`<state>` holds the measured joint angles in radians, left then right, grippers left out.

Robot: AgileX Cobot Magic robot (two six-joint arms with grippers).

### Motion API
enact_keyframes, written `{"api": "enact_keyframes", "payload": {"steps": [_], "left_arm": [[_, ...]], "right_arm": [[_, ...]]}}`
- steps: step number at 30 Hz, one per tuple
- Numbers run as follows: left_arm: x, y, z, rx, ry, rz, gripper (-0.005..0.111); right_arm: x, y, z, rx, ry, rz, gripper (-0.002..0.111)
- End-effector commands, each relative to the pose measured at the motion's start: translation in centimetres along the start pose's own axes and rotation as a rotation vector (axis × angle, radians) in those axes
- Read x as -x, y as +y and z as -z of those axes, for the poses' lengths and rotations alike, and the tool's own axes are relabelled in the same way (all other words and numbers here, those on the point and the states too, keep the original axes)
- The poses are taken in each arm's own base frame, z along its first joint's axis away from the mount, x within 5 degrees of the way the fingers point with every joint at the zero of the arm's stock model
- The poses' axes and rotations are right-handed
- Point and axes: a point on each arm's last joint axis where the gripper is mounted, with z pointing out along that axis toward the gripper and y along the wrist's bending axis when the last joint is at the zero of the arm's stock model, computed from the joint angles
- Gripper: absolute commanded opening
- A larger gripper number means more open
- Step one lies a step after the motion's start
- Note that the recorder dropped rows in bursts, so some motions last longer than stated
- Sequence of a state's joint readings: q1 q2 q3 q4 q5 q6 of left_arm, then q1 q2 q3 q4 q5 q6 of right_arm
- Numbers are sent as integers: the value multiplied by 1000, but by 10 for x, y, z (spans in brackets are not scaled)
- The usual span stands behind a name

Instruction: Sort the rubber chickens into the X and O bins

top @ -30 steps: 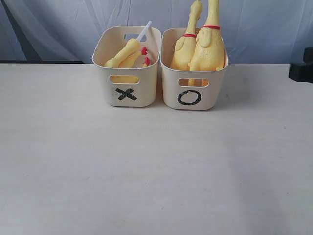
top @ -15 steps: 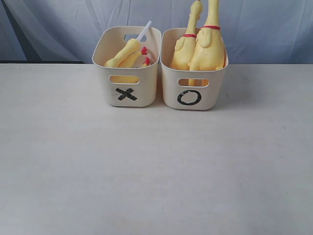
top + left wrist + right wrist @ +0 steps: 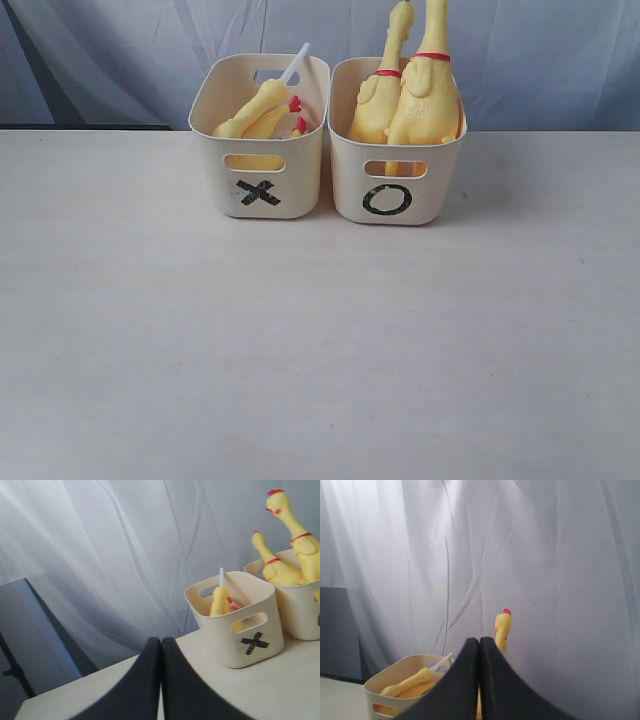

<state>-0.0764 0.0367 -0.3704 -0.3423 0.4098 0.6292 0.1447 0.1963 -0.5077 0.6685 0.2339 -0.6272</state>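
The X bin (image 3: 300, 190) and the O bin (image 3: 345, 190) stand side by side at the back of the table. Two small rubber chickens (image 3: 262, 108) lie slanted in the X bin. Upright in the O bin are two large rubber chickens (image 3: 425, 95), their necks rising above its rim. Neither gripper shows in the exterior view. In the left wrist view my left gripper (image 3: 161, 642) is shut and empty, off from the X bin (image 3: 250, 625). My right gripper (image 3: 479, 642) is shut and empty too, with a large chicken's head (image 3: 503, 625) behind it.
A white stick (image 3: 296, 62) juts out of the X bin. A pale curtain (image 3: 120, 50) hangs behind the table's far edge. The cream tabletop (image 3: 320, 340) stretches wide in front of the bins.
A dark part of the right arm at the exterior view's right edge has left the picture. The bins and chickens have not moved.
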Motion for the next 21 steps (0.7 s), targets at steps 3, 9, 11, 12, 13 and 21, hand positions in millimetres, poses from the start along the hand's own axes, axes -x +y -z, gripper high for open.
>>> {"api": "enact_keyframes", "payload": {"steps": [3,9,11,12,13,21], "left_arm": [[0,2,5,123,-2,-1,0],[0,3,5,143,4,-2,0],[0,3,5,143,4,-2,0],[0,3,5,143,4,-2,0],[0,3,5,143,4,-2,0],[0,3,5,143,4,-2,0]], "right_arm": [[-2,16,20,140,-11,89,-1],[0,26,39,223,-67,114,-1],[-1,29,44,246,-67,122,-1],[-2,29,44,256,-59,120,-1],[-2,30,44,267,-50,107,-1],[-3,32,45,285,-41,85,-1]]}}
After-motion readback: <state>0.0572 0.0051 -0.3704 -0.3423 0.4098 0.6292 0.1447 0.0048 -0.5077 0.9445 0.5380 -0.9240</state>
